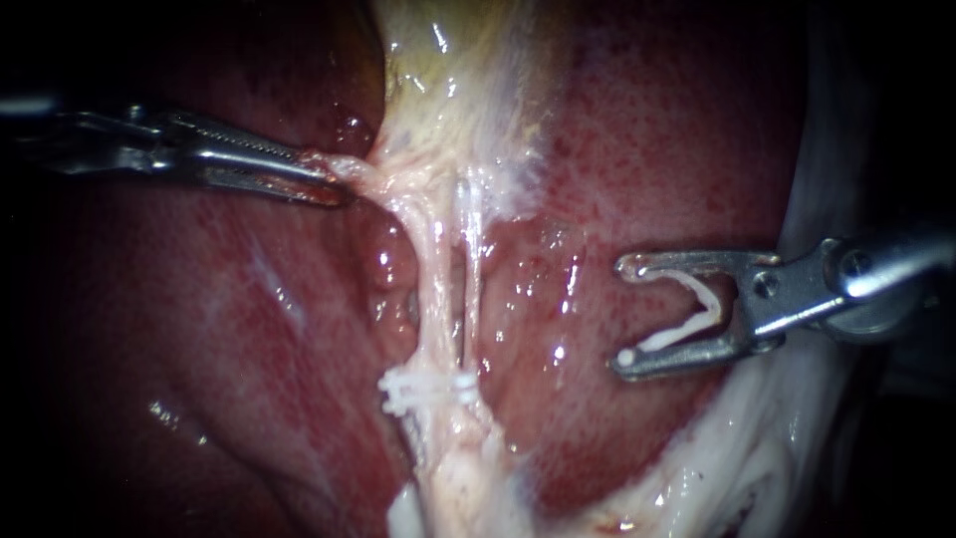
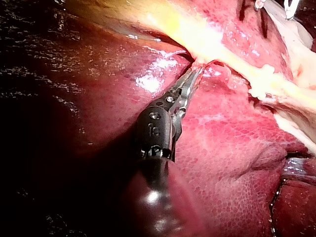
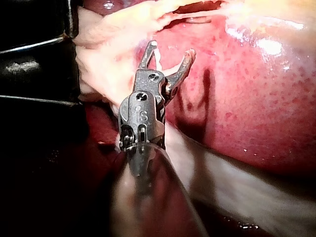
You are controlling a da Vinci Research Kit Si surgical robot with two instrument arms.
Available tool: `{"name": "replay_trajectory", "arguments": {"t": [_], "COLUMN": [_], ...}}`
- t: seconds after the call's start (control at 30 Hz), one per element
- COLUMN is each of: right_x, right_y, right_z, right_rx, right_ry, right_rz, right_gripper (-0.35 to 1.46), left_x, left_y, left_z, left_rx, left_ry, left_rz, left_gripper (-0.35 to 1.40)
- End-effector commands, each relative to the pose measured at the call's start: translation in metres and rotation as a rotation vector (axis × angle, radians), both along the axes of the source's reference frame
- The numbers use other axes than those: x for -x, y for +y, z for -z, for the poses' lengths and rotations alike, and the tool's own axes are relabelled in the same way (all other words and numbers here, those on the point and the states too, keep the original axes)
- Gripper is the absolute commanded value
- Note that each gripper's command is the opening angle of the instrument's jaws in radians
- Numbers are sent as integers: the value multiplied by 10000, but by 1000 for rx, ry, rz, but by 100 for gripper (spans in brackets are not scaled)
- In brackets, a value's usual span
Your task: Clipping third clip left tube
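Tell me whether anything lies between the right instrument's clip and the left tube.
Yes: in the endoscope view the right tube runs beside the left tube, on the side facing the right instrument. Its jaws hold a clip over bare liver, apart from both tubes.

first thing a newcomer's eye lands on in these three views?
The pale tubes running down the middle over the red liver, with white clips across them low down. The right instrument sits to their right, apart, an open clip seated between its wide-spread jaws; the left instrument grips pale tissue at the tubes' upper end.
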State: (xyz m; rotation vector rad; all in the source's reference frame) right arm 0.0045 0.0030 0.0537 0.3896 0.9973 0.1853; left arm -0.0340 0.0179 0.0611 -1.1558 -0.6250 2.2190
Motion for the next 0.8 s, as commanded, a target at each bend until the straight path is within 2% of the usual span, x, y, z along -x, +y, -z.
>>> {"name": "replay_trajectory", "arguments": {"t": [0.03, 0.13, 0.2, 0.33, 0.4, 0.57, 0.8], "right_x": [0, 0, -1, -2, -4, -23, -72], "right_y": [0, 0, 0, 0, 0, -3, -2], "right_z": [-1, -1, -1, -1, 0, 2, 0], "right_rx": [0, 0, 0, 0, -1, -20, -147], "right_ry": [0, 0, 0, 0, 1, 13, 18], "right_rz": [0, 0, -1, -1, 0, 13, -23], "right_gripper": [50, 50, 50, 50, 50, 50, 50], "left_x": [-1, -8, -15, -29, -33, -35, -33], "left_y": [1, 9, 15, 29, 33, 33, 31], "left_z": [2, 20, 34, 63, 70, 74, 72], "left_rx": [-2, -10, -13, 22, 33, 39, 40], "left_ry": [-1, -2, -5, -26, -29, -33, -31], "left_rz": [0, -2, 17, 38, 40, 43, 45], "left_gripper": [-35, -35, -35, -35, -35, -35, -35]}}
